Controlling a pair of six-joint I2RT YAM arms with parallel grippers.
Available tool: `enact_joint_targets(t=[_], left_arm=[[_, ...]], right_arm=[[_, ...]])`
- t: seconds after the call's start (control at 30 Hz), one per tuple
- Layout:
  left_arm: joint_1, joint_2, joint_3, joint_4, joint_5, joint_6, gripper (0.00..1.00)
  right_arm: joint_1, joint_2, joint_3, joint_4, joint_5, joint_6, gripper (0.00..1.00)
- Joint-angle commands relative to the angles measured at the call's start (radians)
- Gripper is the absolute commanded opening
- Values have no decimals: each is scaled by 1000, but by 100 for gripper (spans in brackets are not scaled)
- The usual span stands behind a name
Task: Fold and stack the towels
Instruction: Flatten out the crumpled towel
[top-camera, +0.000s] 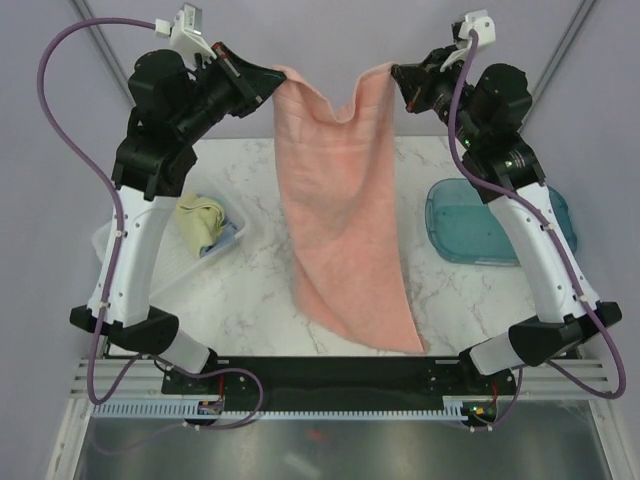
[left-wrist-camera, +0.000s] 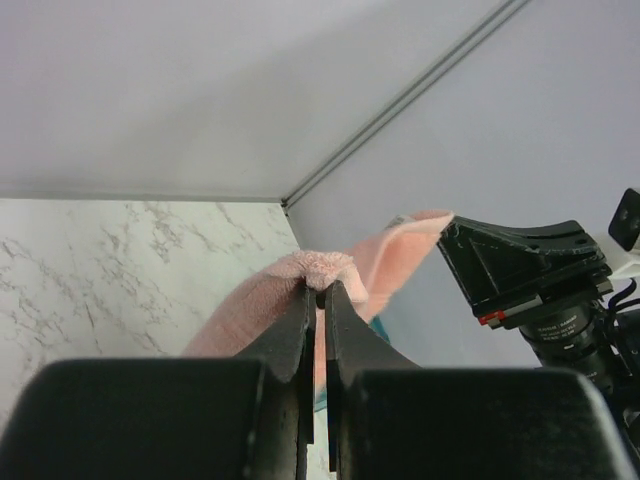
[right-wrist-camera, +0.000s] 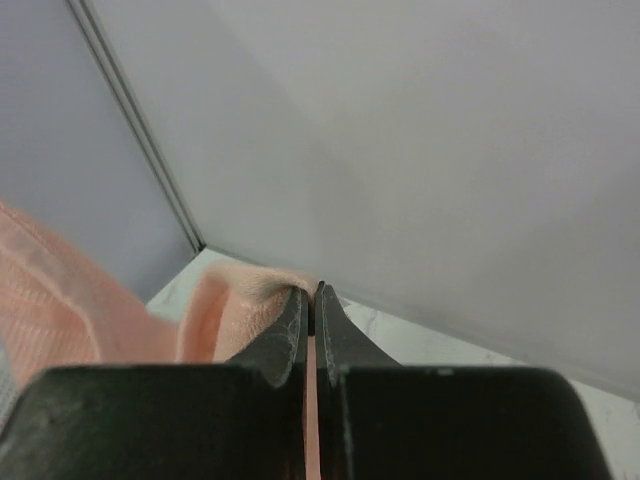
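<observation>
A white-veined marble bench stands in a corner of pale grey walls, evenly lit. At the far left a white perforated basket sits on the bench, with a pale-yellow towel crumpled inside it. Right of that, raised above the bench, the left tool is pinched narrow on one top corner of the salmon-pink towel. The left wrist view shows terry bunched between the jaws. The towel hangs between the two arms, its top edge sagging to a V in the middle and its lower edge reaching toward the near side of the bench. I cannot tell whether it touches there. The right tool clamps the other top corner, its jaws almost closed on a thin fold. Further right a teal translucent tray lies on the bench, apart from the towel.

The cloth looks light, limp and without any stiffness, so it should drape wherever it is lowered. Its looped pile likely grips well, making the corners the sound place to hold. On smooth marble it will probably slide easily when dragged.
</observation>
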Motion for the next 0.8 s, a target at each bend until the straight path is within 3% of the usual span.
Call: enact_joint_targets(t=[0.0,0.17,0.47,0.77], left_arm=[[4,-35,79,107,-7,64,2],[4,-163,-24,111,71,41,2],[3,-480,-339,106,220,-122,2],[3,-538,-248,135,318,-244,2]], right_arm=[[-2,-53,80,45,-18,-34,0],[-2,-208,-46,48,-121,-2,0],[-4,-510,-210,42,-339,162,0],[-2,-561,-138,187,-429,372,0]])
